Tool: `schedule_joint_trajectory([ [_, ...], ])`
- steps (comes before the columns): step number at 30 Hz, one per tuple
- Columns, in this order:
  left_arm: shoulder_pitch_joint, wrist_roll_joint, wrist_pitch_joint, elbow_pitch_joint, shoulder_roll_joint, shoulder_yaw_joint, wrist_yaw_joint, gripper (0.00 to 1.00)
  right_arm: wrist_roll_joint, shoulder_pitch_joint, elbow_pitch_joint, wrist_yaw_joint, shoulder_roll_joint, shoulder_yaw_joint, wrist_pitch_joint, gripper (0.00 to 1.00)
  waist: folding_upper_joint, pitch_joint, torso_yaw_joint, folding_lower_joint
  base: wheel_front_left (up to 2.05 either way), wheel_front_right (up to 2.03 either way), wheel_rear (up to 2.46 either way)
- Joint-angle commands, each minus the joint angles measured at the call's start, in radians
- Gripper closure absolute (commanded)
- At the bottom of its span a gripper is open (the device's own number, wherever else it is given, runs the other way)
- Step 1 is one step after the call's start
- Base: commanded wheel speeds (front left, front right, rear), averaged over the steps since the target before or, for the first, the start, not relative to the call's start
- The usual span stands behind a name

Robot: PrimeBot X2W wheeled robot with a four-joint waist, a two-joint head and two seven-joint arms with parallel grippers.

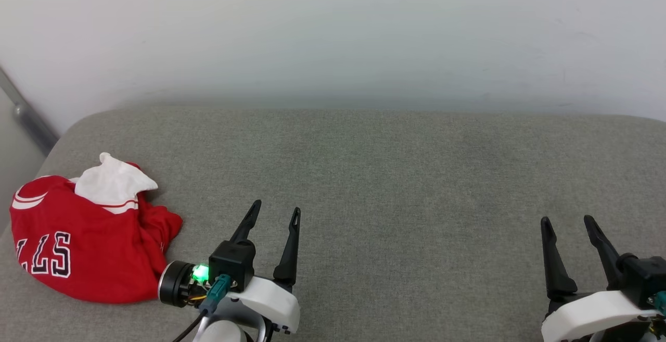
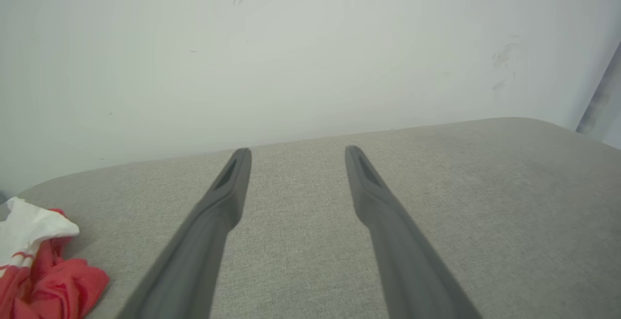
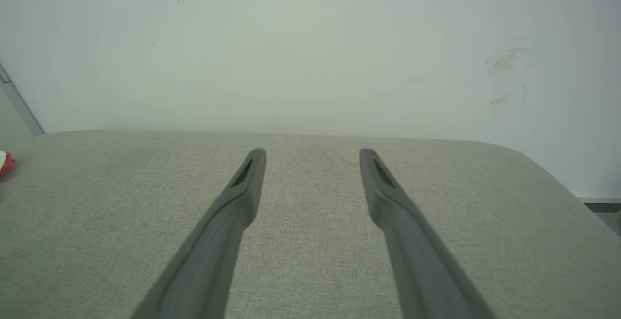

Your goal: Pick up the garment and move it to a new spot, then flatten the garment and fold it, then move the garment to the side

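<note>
I see the red jersey (image 1: 88,248) bunched, lettering upright to me, on the grey cushion (image 1: 395,186) against a white wall (image 1: 333,29). Left gripper (image 1: 276,207) and right gripper (image 1: 566,220) are both spread and empty.

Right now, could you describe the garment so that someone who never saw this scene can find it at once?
A grey padded surface runs along a white wall. At its left end, left of the robot's left hand, lies a crumpled jersey. It alone is red, with a white sleeve on top and black, white-outlined letters.
</note>
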Motion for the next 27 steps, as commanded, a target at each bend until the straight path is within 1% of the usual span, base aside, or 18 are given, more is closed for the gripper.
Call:
schedule_joint_trajectory([
  [1, -0.015, 0.020, -0.010, 0.003, 0.002, -0.005, 0.005, 0.00, -0.014, 0.006, 0.000, 0.001, 0.002, -0.003, -0.007, 0.00, 0.0000, 0.000, -0.001, 0.0000, 0.00, 0.00, 0.00],
  [5, -0.015, 0.033, -0.017, 0.010, 0.000, -0.005, 0.007, 0.00, -0.030, 0.003, 0.006, 0.001, 0.002, -0.005, -0.016, 0.00, 0.0000, 0.000, -0.002, 0.0000, 0.00, 0.00, 0.00],
  [19, -0.023, -0.008, -0.014, 0.030, -0.005, 0.006, 0.013, 0.00, -0.007, 0.000, 0.025, 0.001, 0.002, -0.004, -0.023, 0.00, 0.0000, 0.000, 0.006, 0.0000, 0.00, 0.00, 0.00],
  [24, -0.035, -0.023, -0.014, 0.035, -0.006, 0.018, 0.023, 0.00, -0.008, -0.002, 0.013, 0.001, 0.002, 0.005, -0.026, 0.00, 0.0000, 0.006, 0.040, 0.0000, 0.00, 0.00, 0.00],
  [27, -0.042, -0.025, -0.014, 0.043, -0.006, 0.028, 0.029, 0.00, -0.008, -0.001, 0.003, 0.001, 0.002, 0.013, -0.024, 0.00, 0.0000, 0.013, 0.080, 0.0000, 0.00, 0.00, 0.00],
])
